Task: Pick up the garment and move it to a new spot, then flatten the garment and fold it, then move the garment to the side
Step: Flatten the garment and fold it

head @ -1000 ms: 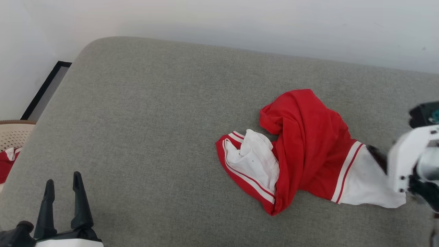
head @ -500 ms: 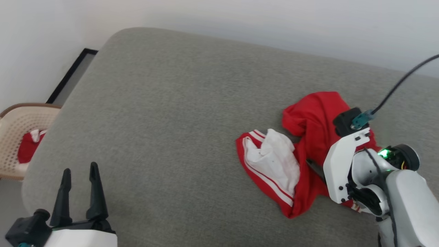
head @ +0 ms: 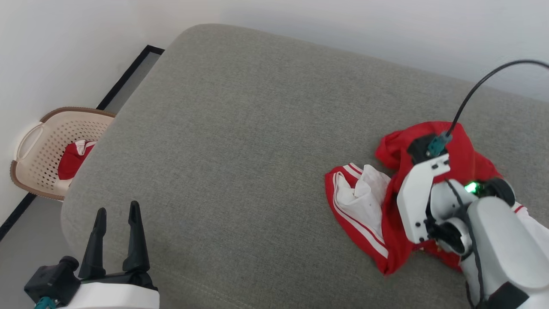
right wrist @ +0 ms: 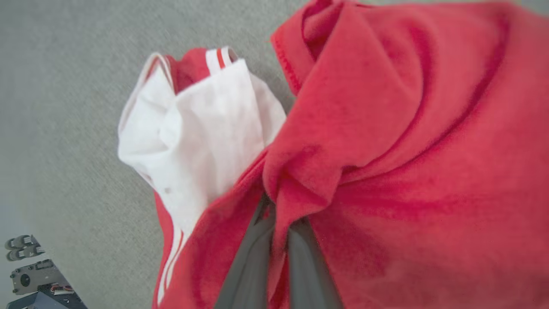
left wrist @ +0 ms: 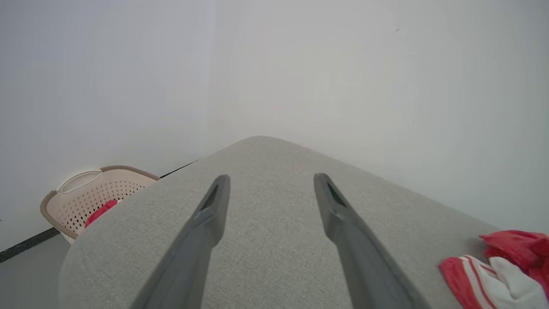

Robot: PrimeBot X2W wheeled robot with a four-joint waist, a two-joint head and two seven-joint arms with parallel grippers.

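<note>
Head view: shows the garment [head: 396, 240] bunched on the right of the grey cushion [head: 240, 128], with the right arm's white wrist [head: 422, 201] over its red folds. Shows the left gripper [head: 118, 208] at lower left, fingers spread, holding nothing.

Left wrist view: looks along those parted fingers over bare cushion, with a basket [left wrist: 77, 182] far left.

Right wrist view: catches the right gripper [right wrist: 274, 231] closed to a narrow slit, pinching a red fold of the garment beside the white sleeve.

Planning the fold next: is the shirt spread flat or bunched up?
Bunched up: the shirt lies in twisted red ridges, one white sleeve crumpled, and the right end effector pinches a red fold.
</note>
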